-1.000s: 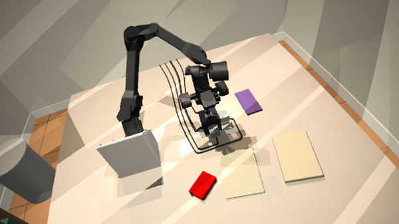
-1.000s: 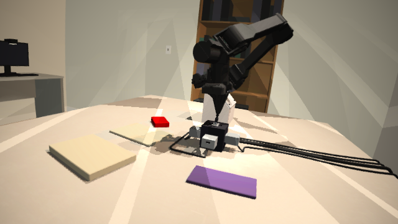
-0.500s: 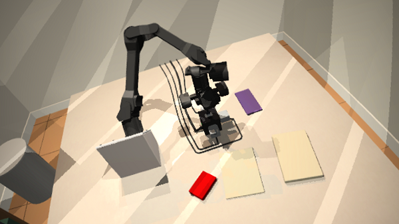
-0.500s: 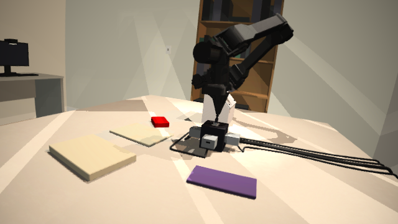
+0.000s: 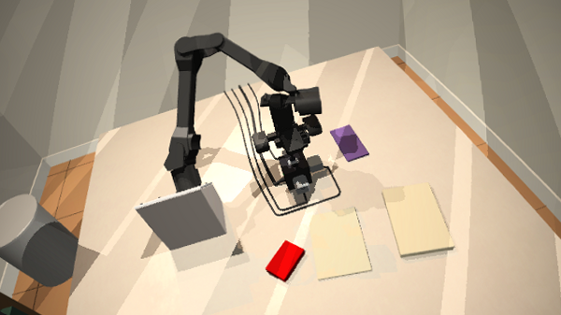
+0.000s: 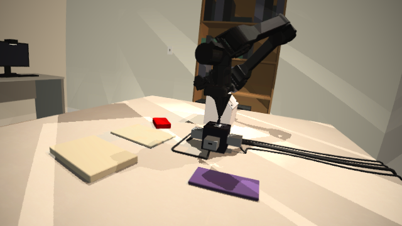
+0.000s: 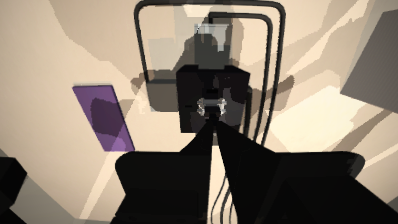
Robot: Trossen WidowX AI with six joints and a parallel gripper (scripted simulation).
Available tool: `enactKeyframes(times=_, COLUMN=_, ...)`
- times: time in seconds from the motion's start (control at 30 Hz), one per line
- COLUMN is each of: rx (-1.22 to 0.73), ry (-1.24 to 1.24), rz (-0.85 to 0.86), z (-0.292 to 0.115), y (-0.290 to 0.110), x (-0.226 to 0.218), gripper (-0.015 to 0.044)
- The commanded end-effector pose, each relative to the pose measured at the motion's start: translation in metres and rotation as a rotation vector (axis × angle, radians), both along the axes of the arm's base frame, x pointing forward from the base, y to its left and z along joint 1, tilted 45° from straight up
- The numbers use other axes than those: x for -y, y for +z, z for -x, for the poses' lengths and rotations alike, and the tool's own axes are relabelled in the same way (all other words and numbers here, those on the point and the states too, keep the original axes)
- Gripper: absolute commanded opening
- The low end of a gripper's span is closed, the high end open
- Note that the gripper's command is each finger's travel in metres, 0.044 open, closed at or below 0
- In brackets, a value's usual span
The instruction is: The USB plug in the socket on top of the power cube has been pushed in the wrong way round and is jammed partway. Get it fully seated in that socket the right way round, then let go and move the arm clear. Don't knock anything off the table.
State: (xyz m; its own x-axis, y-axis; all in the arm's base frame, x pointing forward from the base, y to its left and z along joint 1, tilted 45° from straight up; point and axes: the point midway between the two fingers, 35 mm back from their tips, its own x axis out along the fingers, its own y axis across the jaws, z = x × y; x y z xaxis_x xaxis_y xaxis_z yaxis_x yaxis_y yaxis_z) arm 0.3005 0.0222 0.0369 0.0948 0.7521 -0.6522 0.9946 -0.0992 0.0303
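Pointing straight down over the black power cube (image 6: 215, 140), the end effector (image 7: 214, 120) has its fingers nearly together, pinched on the small USB plug (image 7: 212, 106) at the socket on the cube's top face. Cube sits mid-counter (image 5: 448, 138) among looping black cables (image 6: 314, 155); purple card (image 6: 224, 182) near it, red block (image 5: 285, 259) and two cream slabs farther off

small silvery usb plug (image 7: 211, 106) stands atop the black power cube (image 6: 215, 139).
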Motion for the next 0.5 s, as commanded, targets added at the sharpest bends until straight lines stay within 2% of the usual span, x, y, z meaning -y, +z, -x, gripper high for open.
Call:
enactKeyframes(times=0.0, rx=-0.002, ry=-0.004, rz=-0.006, z=0.0000, y=-0.0004, x=-0.0009, gripper=0.0000)
enactKeyframes(times=0.47, rx=-0.002, ry=-0.004, rz=-0.006, z=-0.0001, y=-0.0015, x=-0.0021, gripper=0.0000)
